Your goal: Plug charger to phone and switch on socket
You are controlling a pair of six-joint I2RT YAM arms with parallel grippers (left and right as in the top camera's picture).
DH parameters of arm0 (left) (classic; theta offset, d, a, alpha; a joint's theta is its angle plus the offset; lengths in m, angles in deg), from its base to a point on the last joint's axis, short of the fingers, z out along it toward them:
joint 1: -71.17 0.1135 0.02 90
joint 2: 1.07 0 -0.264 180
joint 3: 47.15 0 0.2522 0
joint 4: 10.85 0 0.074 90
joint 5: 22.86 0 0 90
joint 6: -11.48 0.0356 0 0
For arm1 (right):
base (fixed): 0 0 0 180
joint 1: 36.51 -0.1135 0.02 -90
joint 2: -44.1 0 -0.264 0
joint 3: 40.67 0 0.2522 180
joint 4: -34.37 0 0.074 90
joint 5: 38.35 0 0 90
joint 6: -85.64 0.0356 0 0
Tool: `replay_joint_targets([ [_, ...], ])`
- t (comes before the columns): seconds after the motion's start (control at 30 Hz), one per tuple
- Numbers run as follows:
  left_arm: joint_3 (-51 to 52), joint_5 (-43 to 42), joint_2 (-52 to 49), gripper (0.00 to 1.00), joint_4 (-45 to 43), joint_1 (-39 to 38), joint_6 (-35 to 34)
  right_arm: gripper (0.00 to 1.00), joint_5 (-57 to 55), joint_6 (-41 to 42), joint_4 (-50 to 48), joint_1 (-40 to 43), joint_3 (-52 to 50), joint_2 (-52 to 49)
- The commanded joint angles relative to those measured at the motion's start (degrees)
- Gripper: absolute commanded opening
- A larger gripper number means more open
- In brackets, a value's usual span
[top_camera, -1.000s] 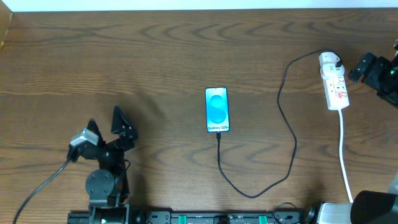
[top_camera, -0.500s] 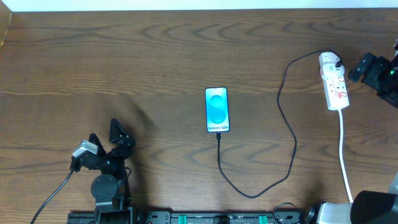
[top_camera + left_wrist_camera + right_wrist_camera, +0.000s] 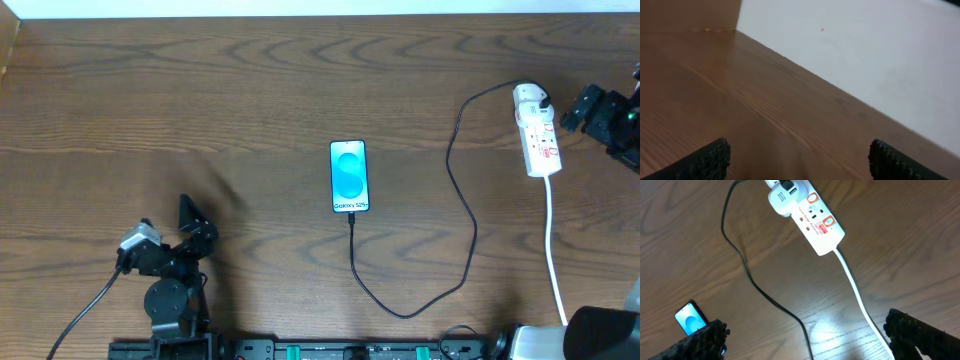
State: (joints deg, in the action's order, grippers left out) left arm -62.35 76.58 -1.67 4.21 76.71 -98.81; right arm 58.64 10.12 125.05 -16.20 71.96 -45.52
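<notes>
Sitting face-up at counter (image 3: 250, 100) centre: phone (image 3: 349, 177). Charger (image 3: 405, 315) cable meets its 6 o'clock edge, loops toward 3 o'clock, and ends with its plug head in the socket (image 3: 538, 135) at 2 o'clock. Right gripper (image 3: 807, 335) hovers near the socket, fingers spread, empty. Left gripper (image 3: 800, 162) sits at 7 o'clock, fingers spread, empty.

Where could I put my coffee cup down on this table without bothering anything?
Roomiest: the bare wood of the table left of the phone, and all along the far edge. A smaller patch lies between the phone and the black cable. Crowded: the right end, with power strip, white cord and right arm; the left arm fills the near left.
</notes>
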Motion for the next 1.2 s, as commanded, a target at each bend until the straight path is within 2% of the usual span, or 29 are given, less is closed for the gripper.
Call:
replay_joint_targets([
  [0.0, 1.2, -4.7, 0.5, 0.88, 2.7, 0.3, 11.6, 0.99, -0.2, 0.3, 0.0, -0.1, 0.4, 0.2],
  [0.13, 1.2, -8.9, 0.5, 0.88, 3.0, 0.3, 16.9, 0.99, -0.2, 0.3, 0.0, -0.1, 0.4, 0.2],
  [1.17, 1.2, -8.8, 0.4, 0.88, 2.9, 0.3, 16.8, 0.99, -0.2, 0.3, 0.0, -0.1, 0.4, 0.2],
])
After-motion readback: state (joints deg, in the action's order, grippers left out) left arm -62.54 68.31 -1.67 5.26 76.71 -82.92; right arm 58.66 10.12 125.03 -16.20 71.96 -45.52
